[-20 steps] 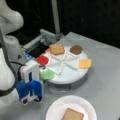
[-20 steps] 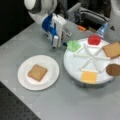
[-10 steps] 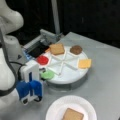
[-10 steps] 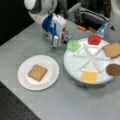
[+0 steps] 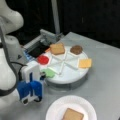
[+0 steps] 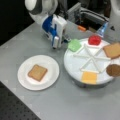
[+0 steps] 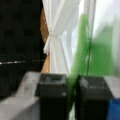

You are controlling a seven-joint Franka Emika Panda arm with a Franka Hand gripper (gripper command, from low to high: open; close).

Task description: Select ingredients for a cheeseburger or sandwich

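Toast shows twice in both front views: you see one tan-brown toast square lying flat on the white paper plate at a front view's bottom, and a second toast square in a compartment of the white divided tray. The same view gives you the red tomato disc, the dark brown patty, the yellow-orange cheese square and the green lettuce piece, each in its own compartment. Your hand, white with blue parts, sits at the tray's edge right beside the lettuce.

From the opposite side, a front view shows you the plate well apart from the tray on the grey counter, with the hand reaching toward the lettuce from that view's left.

Only the wrist view lets you look between the two dark fingers: a thin green edge of lettuce stands in the narrow gap, and the fingers are closing on it, with the tray's white dividers behind.
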